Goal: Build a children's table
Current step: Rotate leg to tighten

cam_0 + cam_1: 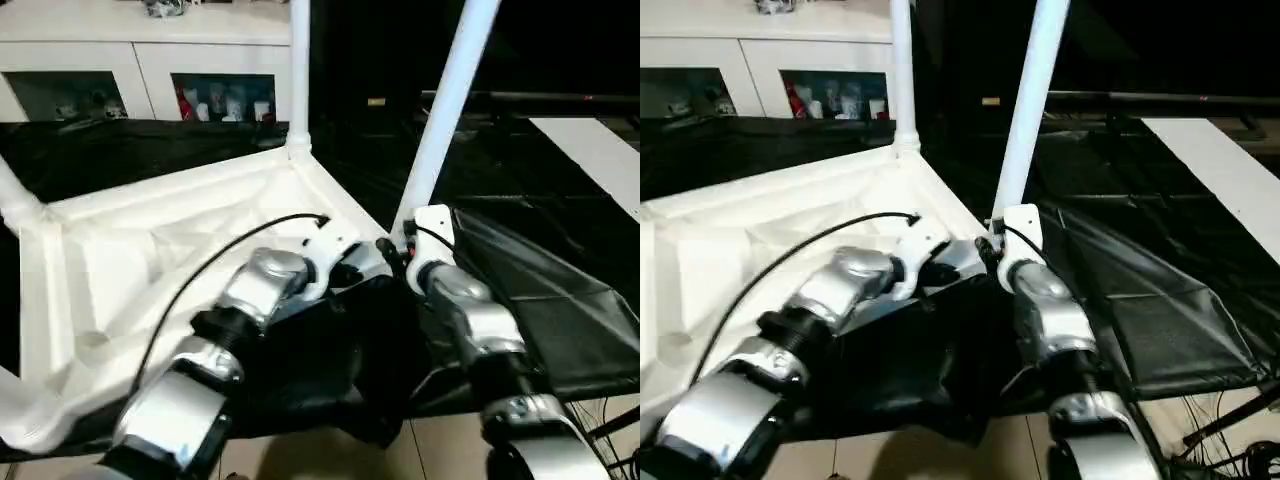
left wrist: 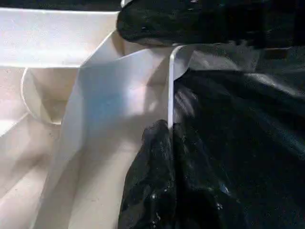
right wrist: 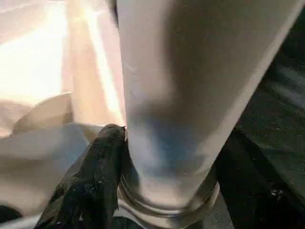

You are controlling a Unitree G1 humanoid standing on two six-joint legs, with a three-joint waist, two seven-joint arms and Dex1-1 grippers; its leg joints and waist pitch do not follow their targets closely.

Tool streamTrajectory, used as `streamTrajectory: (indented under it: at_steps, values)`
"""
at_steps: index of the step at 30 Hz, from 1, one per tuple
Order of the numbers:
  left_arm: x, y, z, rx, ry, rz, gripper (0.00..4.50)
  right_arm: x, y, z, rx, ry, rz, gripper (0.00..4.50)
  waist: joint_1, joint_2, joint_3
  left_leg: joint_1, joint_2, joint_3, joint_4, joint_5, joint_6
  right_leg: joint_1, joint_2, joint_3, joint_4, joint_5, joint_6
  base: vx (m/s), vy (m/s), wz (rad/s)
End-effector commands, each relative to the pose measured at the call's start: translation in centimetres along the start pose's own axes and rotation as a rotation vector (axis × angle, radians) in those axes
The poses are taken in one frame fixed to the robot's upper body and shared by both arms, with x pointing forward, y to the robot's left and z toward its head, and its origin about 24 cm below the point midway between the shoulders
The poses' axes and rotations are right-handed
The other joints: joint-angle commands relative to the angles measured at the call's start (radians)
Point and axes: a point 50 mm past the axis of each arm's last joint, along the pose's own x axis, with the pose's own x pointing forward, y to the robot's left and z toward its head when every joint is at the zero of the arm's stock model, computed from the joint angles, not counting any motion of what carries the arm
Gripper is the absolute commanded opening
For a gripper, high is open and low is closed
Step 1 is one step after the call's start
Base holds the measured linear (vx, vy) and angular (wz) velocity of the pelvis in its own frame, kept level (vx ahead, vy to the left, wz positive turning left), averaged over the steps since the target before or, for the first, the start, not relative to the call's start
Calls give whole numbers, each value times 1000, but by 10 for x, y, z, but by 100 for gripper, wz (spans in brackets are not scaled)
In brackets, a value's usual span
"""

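Tabletop (image 1: 150,250) upside down on black surface (image 1: 560,180), ribs up.
Right tool (image 3: 167,157) grips leg (image 1: 445,110) at base, near-right corner socket; leg stands upright.
Left tool (image 2: 164,143) closed on tabletop rim beside it.

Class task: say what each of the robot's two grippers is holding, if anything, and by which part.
Right gripper grips the upright white tapered tube leg by its base, just above the corner socket. Left gripper is pinched shut on the thin edge wall of the white ribbed plastic tabletop.
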Motion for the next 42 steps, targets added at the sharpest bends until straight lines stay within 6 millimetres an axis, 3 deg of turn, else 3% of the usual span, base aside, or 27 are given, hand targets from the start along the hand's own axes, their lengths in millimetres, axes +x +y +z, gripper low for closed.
streamTrajectory:
  at_steps: [1,6,7,8,10,11,14,15,17,19,23,28,34,35,39,42]
  values:
    - [10,-11,5,42,2,-14,0,2,30,-29,10,122,106,247,-3,4,-47,19,34,-32,-86,-393,-42,18,-52,32,-106,-418,-132,0,0,0]
    - [7,-10,3,108,-9,-53,0,1,31,-17,23,34,167,247,-2,4,-48,15,36,-32,-90,-388,-35,20,-53,32,-104,-384,-134,0,0,0]
    - [6,-10,3,127,-23,-68,0,-2,27,-13,15,-2,185,303,-1,5,-48,16,36,-31,-89,-391,-32,18,-53,33,-106,-382,-137,0,0,0]
    - [5,-10,3,134,-26,-71,0,-2,26,-12,13,-11,188,317,0,4,-48,15,36,-31,-89,-387,-30,20,-54,33,-106,-375,-137,0,0,0]
    - [4,-8,2,152,-34,-85,0,-8,20,-7,-8,-64,215,323,2,9,-52,13,38,-28,-89,-343,-20,25,-52,35,-97,-287,-157,0,0,0]
    - [4,-8,2,152,-34,-85,0,-8,20,-7,-8,-64,215,334,4,6,-53,11,38,-26,-88,-321,-11,30,-50,34,-93,-243,-168,0,0,0]
    - [2,-6,0,159,-33,-86,0,-13,14,-3,-28,-94,220,361,6,9,-54,13,39,-23,-85,-296,-1,32,-51,34,-90,-203,-188,0,0,0]
    - [0,-3,-1,165,-36,-89,0,-21,7,0,-40,-117,236,369,6,17,-52,12,38,-23,-86,-292,1,33,-51,34,-91,-208,-195,0,0,0]
    - [-1,-2,-2,173,-41,-93,0,-26,3,2,-44,-125,258,393,10,11,-53,10,38,-23,-85,-281,13,38,-51,34,-90,-203,-189,0,0,0]
    - [-4,-2,-3,192,-56,-135,0,-41,-9,0,-96,-120,341,393,13,18,-52,9,39,-23,-84,-262,25,41,-50,34,-92,-192,-184,0,0,0]
    - [-12,-5,-7,239,-80,-257,0,-59,-27,-2,-167,-104,424,393,18,19,-54,5,38,-21,-79,-230,46,44,-52,34,-88,-156,-196,0,0,0]
    - [-28,-4,-18,273,-42,-403,0,-77,-49,-1,-273,-46,548,393,27,26,-56,12,45,-17,-73,-203,61,42,-52,34,-79,-91,-250,0,0,0]
    - [-48,2,-28,280,2,-499,0,-84,-49,2,-331,-11,670,393,30,23,-54,11,48,-18,-76,-209,56,44,-55,32,-76,-120,-258,0,0,0]
    - [-50,3,-29,281,7,-501,0,-85,-47,1,-341,-3,690,393,32,26,-54,12,47,-17,-75,-207,55,43,-55,33,-75,-122,-259,0,0,0]
    - [-57,6,-34,274,15,-505,0,-89,-41,-7,-394,70,808,393,33,21,-52,9,48,-17,-76,-211,54,44,-55,32,-75,-147,-251,0,0,0]
    - [-59,7,-35,270,17,-505,0,-87,-42,-9,-414,83,804,393,30,17,-54,10,47,-16,-73,-196,54,42,-56,33,-74,-140,-251,0,0,0]
